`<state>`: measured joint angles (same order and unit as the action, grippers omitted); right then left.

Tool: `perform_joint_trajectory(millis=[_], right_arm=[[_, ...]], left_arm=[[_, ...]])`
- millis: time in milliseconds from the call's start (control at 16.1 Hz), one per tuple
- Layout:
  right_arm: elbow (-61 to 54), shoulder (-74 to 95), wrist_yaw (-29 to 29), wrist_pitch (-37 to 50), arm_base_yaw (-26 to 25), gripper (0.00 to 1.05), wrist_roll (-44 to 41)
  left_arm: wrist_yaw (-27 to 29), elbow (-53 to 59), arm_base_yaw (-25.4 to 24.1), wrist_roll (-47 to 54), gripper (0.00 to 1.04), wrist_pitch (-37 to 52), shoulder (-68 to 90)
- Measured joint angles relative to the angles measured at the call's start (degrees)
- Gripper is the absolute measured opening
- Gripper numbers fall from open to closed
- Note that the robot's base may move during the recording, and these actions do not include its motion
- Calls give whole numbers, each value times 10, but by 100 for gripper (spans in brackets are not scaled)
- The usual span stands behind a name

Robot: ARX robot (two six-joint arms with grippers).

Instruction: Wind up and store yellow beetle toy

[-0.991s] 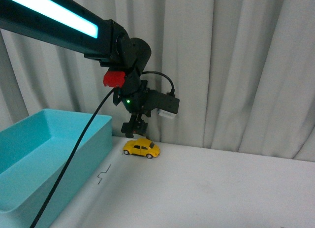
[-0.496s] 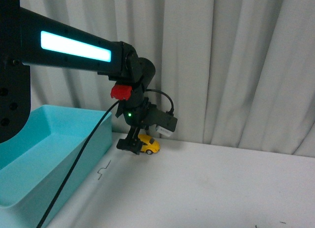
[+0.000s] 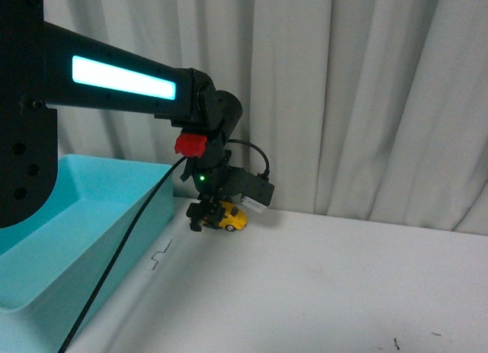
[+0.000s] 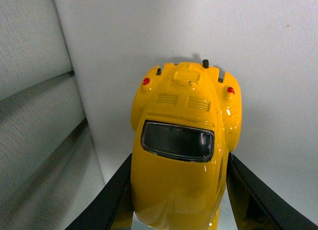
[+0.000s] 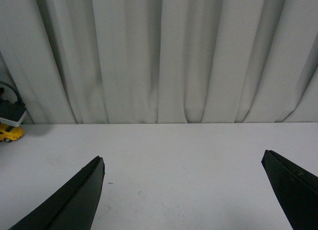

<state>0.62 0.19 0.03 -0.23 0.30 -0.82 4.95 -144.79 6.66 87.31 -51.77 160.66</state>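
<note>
The yellow beetle toy [image 3: 232, 216] sits on the white table at the back, close to the curtain. My left gripper [image 3: 204, 213] is shut on it from above. In the left wrist view the toy [image 4: 184, 155] fills the middle, rear end away from the camera, with a black finger against each side. The toy also shows small at the edge of the right wrist view [image 5: 10, 132]. My right gripper [image 5: 184, 190] is open and empty above bare table; it is out of the front view.
A large teal bin [image 3: 114, 216] stands at the left, next to the toy. A grey curtain [image 3: 366, 101] hangs along the table's back edge. A black cable [image 3: 122, 254] trails from the left arm across the bin's corner.
My left gripper has come down over the yellow beetle toy and closed on it; one second ago it hung open just above the toy. The toy has stayed in place.
</note>
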Motion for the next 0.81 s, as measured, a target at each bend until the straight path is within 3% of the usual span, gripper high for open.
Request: perform_joint_trajectory(millis=[434, 806], right_arm=[[0, 0, 0, 0, 0, 98, 0], [0, 0, 0, 0, 0, 98, 0]], left_arm=[[-17, 44, 1, -3, 46, 23, -24], [-113, 278, 11, -62, 44, 119, -216]])
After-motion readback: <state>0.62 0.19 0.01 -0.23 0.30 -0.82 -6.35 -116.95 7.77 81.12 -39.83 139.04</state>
